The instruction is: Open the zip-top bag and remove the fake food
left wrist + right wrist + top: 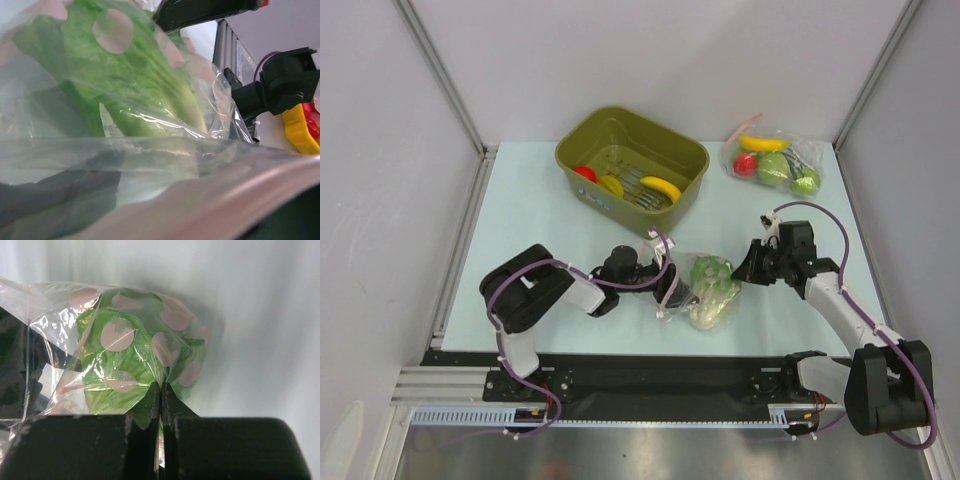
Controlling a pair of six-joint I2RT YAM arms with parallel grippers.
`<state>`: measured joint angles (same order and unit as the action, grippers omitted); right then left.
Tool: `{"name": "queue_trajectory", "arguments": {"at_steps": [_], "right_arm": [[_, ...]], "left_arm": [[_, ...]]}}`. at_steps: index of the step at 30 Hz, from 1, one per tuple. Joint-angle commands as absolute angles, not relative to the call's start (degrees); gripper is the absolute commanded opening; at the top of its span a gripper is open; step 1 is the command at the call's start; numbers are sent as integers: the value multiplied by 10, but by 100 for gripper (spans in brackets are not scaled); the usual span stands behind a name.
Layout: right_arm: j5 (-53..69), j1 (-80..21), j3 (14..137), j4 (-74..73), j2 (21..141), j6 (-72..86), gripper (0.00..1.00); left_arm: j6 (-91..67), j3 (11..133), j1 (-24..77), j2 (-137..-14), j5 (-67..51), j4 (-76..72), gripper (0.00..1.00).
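Where the crinkly film gathers into a pleat, the right gripper (160, 390) has its two black fingers pressed flat together on the zip-top bag (60, 305), with no gap left between them. The bag lies mid-table (540, 220) between the two arms. It is clear plastic printed with pink dots, and a ruffled, pale green cabbage (712, 275) lies inside. The left gripper (670, 288) reaches inside the bag through its open left end. Its wrist view is filled with creased plastic and the blurred pink zip strip (240, 195), but that gripper is open. In the smooth olive tub (582, 140) lie a banana (661, 188), a red fruit (585, 173) and a yellow piece (611, 184). A second clear bag (775, 160) sits at the far right.
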<state>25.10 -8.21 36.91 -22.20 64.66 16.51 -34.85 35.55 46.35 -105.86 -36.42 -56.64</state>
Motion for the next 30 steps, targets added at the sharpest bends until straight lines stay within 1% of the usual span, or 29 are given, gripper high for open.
{"name": "queue_trajectory", "arguments": {"at_steps": [1,6,10,14,17,20,21,23,24,26,27,28,29,30], "right_arm": [[250,-87,365,-224,635,171,0],[250,-88,364,-225,634,172,0],[250,-89,364,-228,626,172,0],[251,-89,362,-230,621,171,0],[253,-89,357,-228,620,173,0],[255,-89,356,-226,620,174,0],[255,-89,355,-227,620,174,0],[251,-89,357,-229,616,173,0],[248,-87,359,-231,617,172,0],[247,-85,362,-234,617,171,0],[245,-83,364,-236,616,171,1],[243,-82,366,-238,616,171,5],[241,-81,368,-241,614,171,14],[236,-79,373,-246,611,170,19]], "left_arm": [[-368,366,478,-1057,-371,-636,66],[-355,386,490,-1064,-346,-596,71],[-335,408,499,-1067,-306,-542,72],[-306,425,508,-1058,-253,-454,72],[-286,438,514,-1056,-238,-419,72],[-291,437,519,-1057,-243,-438,55],[-298,437,519,-1057,-251,-444,45],[-305,434,522,-1060,-258,-459,35],[-312,433,522,-1061,-264,-464,25],[-319,422,522,-1059,-265,-477,14],[-320,418,522,-1056,-261,-477,2],[-319,411,522,-1053,-259,-475,0],[-317,408,521,-1049,-256,-468,0],[-314,404,521,-1037,-251,-460,0]]}}
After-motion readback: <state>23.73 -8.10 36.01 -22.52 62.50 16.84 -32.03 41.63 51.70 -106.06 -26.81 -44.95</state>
